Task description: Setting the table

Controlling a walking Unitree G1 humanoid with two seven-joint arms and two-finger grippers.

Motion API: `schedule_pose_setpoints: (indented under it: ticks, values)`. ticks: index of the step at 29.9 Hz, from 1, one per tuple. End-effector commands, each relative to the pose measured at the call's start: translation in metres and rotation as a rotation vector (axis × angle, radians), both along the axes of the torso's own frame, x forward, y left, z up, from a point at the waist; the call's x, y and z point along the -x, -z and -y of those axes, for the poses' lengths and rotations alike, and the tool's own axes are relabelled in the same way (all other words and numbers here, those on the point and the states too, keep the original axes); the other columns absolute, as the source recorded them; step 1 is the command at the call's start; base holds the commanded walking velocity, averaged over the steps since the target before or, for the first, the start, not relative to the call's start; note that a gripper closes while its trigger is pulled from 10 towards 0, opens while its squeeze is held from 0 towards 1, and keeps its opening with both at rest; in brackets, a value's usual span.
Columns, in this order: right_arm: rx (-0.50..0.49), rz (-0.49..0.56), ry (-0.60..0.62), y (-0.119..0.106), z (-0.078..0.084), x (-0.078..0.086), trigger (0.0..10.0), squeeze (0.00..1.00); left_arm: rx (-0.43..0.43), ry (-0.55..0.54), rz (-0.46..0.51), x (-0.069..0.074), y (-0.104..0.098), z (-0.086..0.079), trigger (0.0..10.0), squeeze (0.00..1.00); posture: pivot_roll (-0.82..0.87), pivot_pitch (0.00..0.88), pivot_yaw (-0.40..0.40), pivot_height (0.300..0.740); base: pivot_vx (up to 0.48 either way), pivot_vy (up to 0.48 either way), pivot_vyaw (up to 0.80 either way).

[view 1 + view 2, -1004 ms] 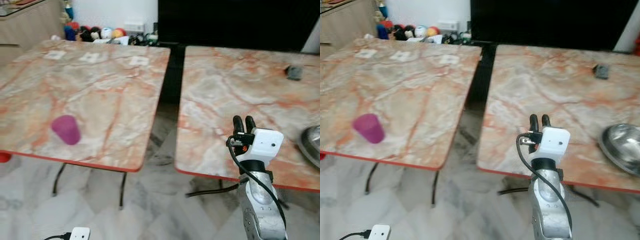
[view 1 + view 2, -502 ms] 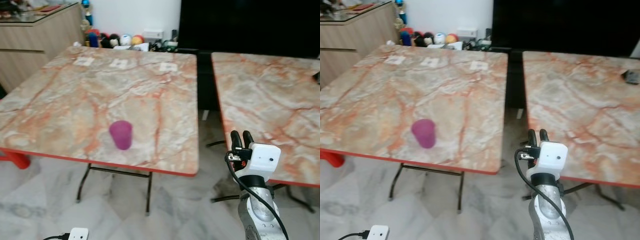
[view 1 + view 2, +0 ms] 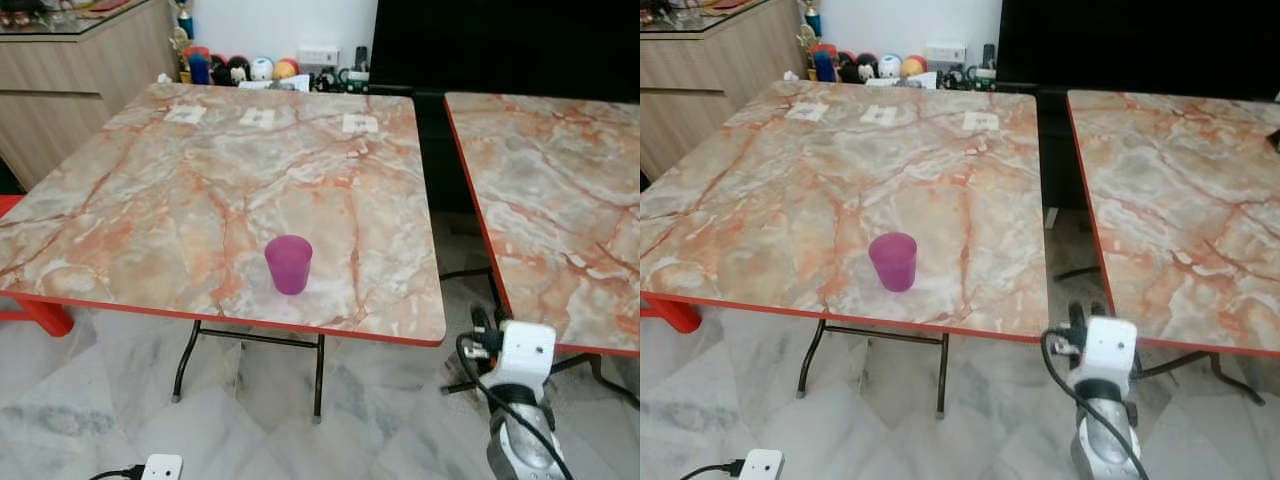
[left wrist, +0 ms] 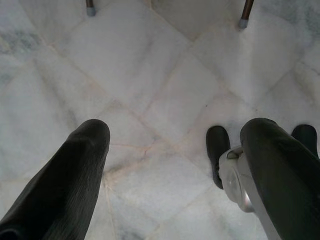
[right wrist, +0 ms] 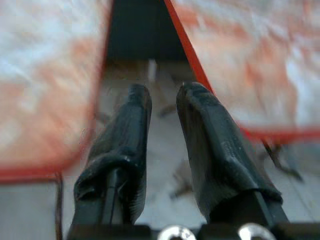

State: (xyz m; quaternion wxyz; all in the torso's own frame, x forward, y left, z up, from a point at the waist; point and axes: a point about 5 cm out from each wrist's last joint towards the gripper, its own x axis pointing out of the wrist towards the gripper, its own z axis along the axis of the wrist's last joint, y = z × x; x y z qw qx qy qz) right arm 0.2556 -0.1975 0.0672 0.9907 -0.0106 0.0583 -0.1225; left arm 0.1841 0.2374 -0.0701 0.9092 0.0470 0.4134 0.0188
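Observation:
A purple cup (image 3: 289,264) stands upright near the front edge of the left marble table (image 3: 150,200). My right gripper (image 3: 485,325) hangs low and right of the cup, in front of the gap between the two tables and below their tops. In the right wrist view its fingers (image 5: 135,107) sit close together with nothing between them. My left gripper (image 4: 180,135) points down at the tiled floor, its fingers spread wide and empty.
A second marble table (image 3: 560,200) stands to the right across a narrow gap. Small paper cards (image 3: 258,117) lie at the left table's far edge. A wooden cabinet (image 3: 70,60), toys (image 3: 240,68) and a red stool (image 3: 40,315) surround it.
The camera has swung left, so the cup and left table now sit mid-picture. My right gripper has sunk from the right table's edge to below table height.

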Motion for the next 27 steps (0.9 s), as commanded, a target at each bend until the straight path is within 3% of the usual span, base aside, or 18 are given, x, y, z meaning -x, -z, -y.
schedule_pose_setpoints:
  ticks: [1,8,11,19,21,27]
  values:
    - [-0.045,-0.094,0.067,0.019,0.009,0.007,10.0,0.00,0.004,-0.004,-0.027,0.007,0.004,0.001,10.0,0.00,-0.02,0.108,0.006,0.740,0.000,0.000,0.00]
    - [-0.138,-0.320,0.127,0.067,0.015,0.018,10.0,0.00,0.003,-0.009,-0.026,0.007,0.004,0.001,10.0,0.00,-0.02,0.104,0.005,0.740,0.000,0.000,0.00]
    - [-0.194,-0.457,0.088,0.094,0.009,0.026,10.0,0.00,0.004,-0.022,-0.022,0.007,0.004,0.001,10.0,0.00,-0.01,0.098,0.004,0.740,0.000,0.000,0.00]
    - [-0.204,-0.601,0.007,0.123,-0.001,0.042,10.0,0.00,0.005,-0.027,-0.018,0.007,0.004,0.001,10.0,0.00,-0.01,0.085,0.008,0.740,0.000,0.000,0.00]
    - [-0.218,-0.679,0.002,0.137,-0.003,0.059,10.0,0.00,0.005,-0.027,-0.018,0.008,0.004,0.001,10.0,0.00,-0.01,0.082,0.009,0.740,0.000,0.000,0.00]
    - [-0.238,-0.772,-0.010,0.153,-0.006,0.084,10.0,0.00,0.004,-0.027,-0.020,0.009,0.005,0.001,10.0,0.00,0.00,0.066,0.014,0.740,0.000,0.000,0.00]
